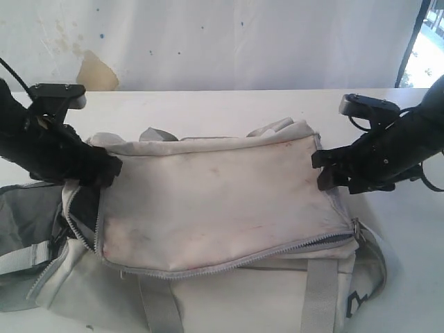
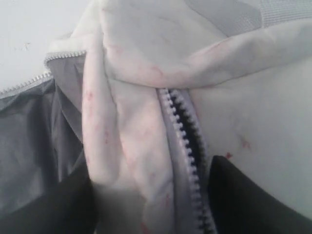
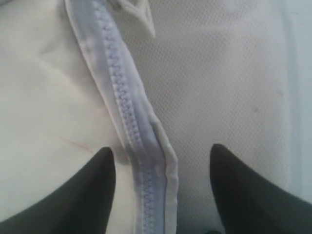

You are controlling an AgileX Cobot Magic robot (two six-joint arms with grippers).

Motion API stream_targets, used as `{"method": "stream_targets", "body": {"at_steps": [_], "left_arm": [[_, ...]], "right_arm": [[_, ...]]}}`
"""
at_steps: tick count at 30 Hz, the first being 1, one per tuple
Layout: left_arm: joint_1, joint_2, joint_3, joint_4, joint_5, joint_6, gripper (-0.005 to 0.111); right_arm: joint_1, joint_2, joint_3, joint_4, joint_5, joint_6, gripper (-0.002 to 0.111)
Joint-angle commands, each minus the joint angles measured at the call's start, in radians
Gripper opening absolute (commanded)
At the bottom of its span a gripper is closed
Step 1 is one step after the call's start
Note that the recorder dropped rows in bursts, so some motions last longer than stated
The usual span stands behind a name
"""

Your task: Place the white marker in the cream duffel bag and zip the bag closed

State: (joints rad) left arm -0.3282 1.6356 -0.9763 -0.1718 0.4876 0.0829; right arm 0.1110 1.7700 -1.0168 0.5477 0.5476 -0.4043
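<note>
The cream duffel bag [image 1: 208, 201] lies across the table with its top flap laid down. The grey zipper [image 1: 291, 246] along the front is partly shut, and at the left end it gapes over dark lining [image 1: 83, 201]. My left gripper [image 1: 104, 172] sits at the flap's left edge. In the left wrist view the left gripper [image 2: 151, 165] stands wide, with a fabric fold [image 2: 126, 146] and open zipper teeth [image 2: 183, 131] between its fingers. My right gripper [image 1: 326, 170] is at the flap's right end. There the right gripper [image 3: 162, 147] is open astride a closed zipper run [image 3: 126, 107]. The white marker is out of view.
The bag rests on a white table [image 1: 208, 104] backed by a stained white wall [image 1: 208, 35]. Grey webbing straps [image 1: 319, 284] cross the bag's front side. A loose grey part of the bag [image 1: 21, 229] spreads at the left edge.
</note>
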Motion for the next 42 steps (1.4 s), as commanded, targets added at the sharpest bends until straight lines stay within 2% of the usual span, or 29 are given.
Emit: {"method": "stream_targets", "body": {"at_steps": [1,6,8,10,16,21,27,30,37,39,42], "left_arm": [[0.006,0.03,-0.047,-0.005,-0.024,-0.012,0.041],[0.021,0.067,-0.157,-0.005,-0.024,-0.012,0.015],[0.035,0.088,-0.2,-0.006,-0.018,-0.014,0.007],[0.051,0.112,-0.238,-0.009,-0.016,-0.014,0.0],[0.097,0.189,-0.368,-0.012,-0.016,-0.014,0.0],[0.097,0.279,-0.482,-0.012,-0.016,0.003,0.0],[0.097,0.33,-0.531,-0.013,0.074,0.008,0.0],[0.097,0.326,-0.531,-0.011,0.134,0.075,0.011],[0.097,0.297,-0.566,0.001,0.203,0.092,0.069],[0.097,0.285,-0.578,0.003,0.239,0.092,0.075],[0.097,0.263,-0.597,0.003,0.311,0.092,0.075]], "right_arm": [[-0.003,0.017,-0.006,0.062,-0.051,-0.046,0.042],[-0.003,0.038,-0.01,0.123,-0.078,-0.11,0.009],[-0.003,0.038,-0.01,0.185,-0.077,-0.179,0.0],[-0.003,0.038,-0.01,0.248,-0.09,-0.233,0.0],[-0.003,0.038,-0.01,0.355,-0.189,-0.266,0.0],[-0.003,0.038,-0.01,0.409,-0.259,-0.266,0.0],[-0.003,0.038,-0.01,0.394,-0.194,-0.274,0.0],[-0.003,0.038,-0.015,0.397,-0.112,-0.319,0.005],[-0.003,0.012,-0.06,0.39,-0.036,-0.326,0.043],[-0.005,-0.011,-0.068,0.343,0.019,-0.326,0.046],[-0.02,-0.041,-0.069,0.27,0.117,-0.199,0.045]]}}
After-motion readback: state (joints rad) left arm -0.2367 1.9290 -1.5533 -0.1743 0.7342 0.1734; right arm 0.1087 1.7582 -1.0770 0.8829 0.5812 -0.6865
